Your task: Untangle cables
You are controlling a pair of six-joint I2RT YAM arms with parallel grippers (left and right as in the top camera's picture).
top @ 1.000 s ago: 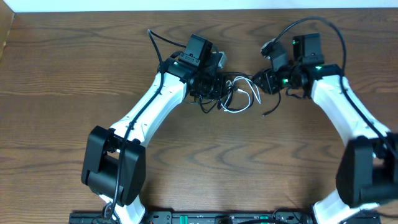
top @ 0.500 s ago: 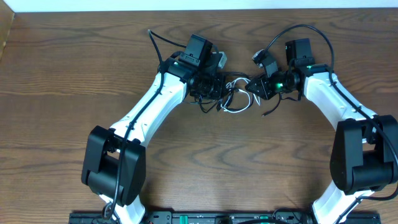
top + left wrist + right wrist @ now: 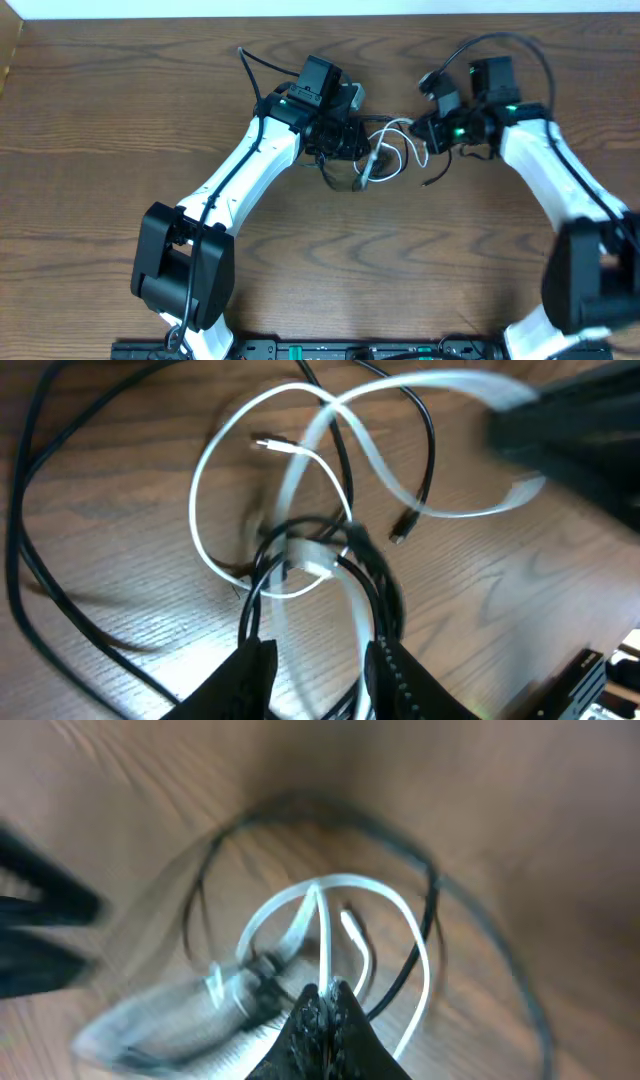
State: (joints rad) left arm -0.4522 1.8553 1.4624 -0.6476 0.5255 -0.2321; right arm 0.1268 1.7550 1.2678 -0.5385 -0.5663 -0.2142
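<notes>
Brown wood-grain desk [image 3: 100,200] filled the overhead view, with both arms reaching to its far middle. The left gripper [image 3: 345,140] and the right gripper [image 3: 422,132] stood near each other, and the knot lay between them. The white cable [image 3: 392,127] ran from the left gripper across to the right one and looped back down. The black cable [image 3: 436,174] trailed one loose end onto the desk below the right gripper.

From the left wrist, the left gripper [image 3: 320,655] had its two fingers spread apart. Strands of both cables passed through the gap, and nothing looked clamped. The white cable [image 3: 200,490] made a wide loop on the wood. The black cable [image 3: 428,455] crossed over and under it, with a small plug lying free inside the tangle.

From the right wrist, the right gripper [image 3: 325,995] was pressed together, apparently pinching the white cable [image 3: 395,905] at its tip. The black cable [image 3: 432,890] arched around that loop. This picture was blurred, so the crossings could not be counted.

The step in hand seemed to be drawing the white cable out of the knot. The next move probably called for a slow pull to the right while the left gripper pinned the black cable, so that the loops slid apart rather than tightened.
</notes>
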